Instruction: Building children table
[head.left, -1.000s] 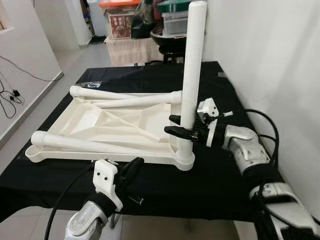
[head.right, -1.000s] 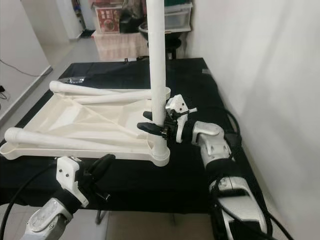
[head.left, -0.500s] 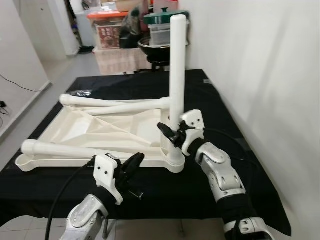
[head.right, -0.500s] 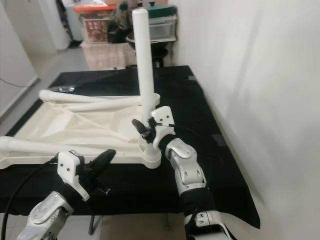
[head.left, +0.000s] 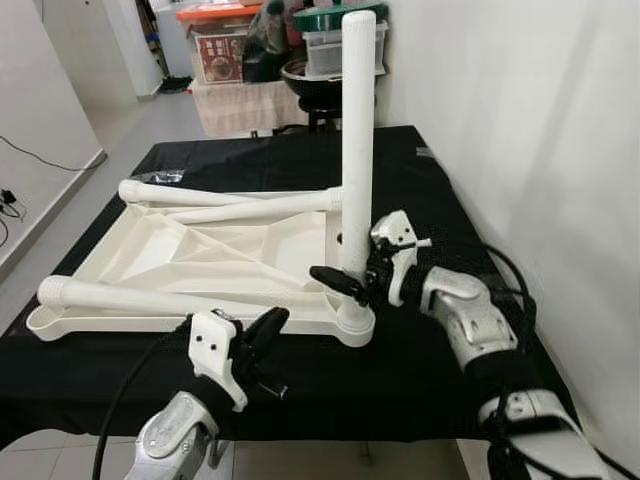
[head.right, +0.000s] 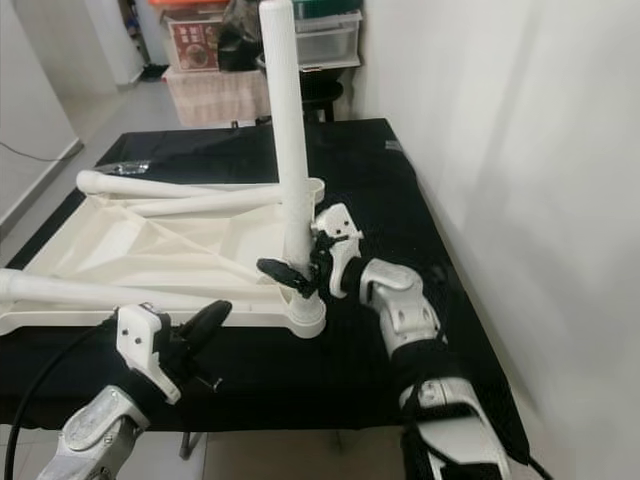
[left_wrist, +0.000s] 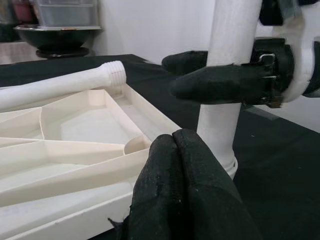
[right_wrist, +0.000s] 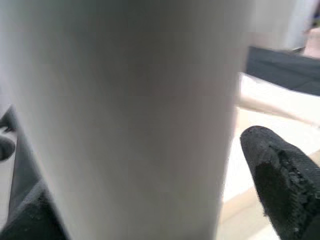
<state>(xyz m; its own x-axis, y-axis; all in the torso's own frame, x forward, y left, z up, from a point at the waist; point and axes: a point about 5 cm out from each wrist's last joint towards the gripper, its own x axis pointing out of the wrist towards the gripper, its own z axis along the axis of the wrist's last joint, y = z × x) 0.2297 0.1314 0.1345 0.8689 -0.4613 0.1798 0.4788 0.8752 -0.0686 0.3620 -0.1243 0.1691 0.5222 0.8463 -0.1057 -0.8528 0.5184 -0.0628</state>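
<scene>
Children's table top (head.left: 200, 250), cream-white plastic, upside down on black-covered tabletop (head.left: 420, 360); ribbed underside with diagonal braces exposed, rim raised all round. Loose leg (head.left: 150, 297) lying along near edge, ridged end at far left. Second loose leg (head.left: 185, 191) lying along far edge, a third (head.left: 270, 206) resting at a slant just beside it. Left gripper (head.left: 262, 332) low at near edge of tabletop, just in front of the table top's rim; jaws closed, pads (left_wrist: 175, 195) pressed together, nothing held. Upright leg (head.left: 356, 150) standing vertical in round corner socket (head.left: 353, 322) at near right corner, smooth white tube with rounded top. Right gripper (head.left: 347, 277) at lower part of upright leg, just above socket; jaws open around upright leg, one finger either side. Storage bins (head.left: 225, 40) and dark bowl on a stand beyond far end of tabletop. White wall (head.left: 520, 130) along right side.
</scene>
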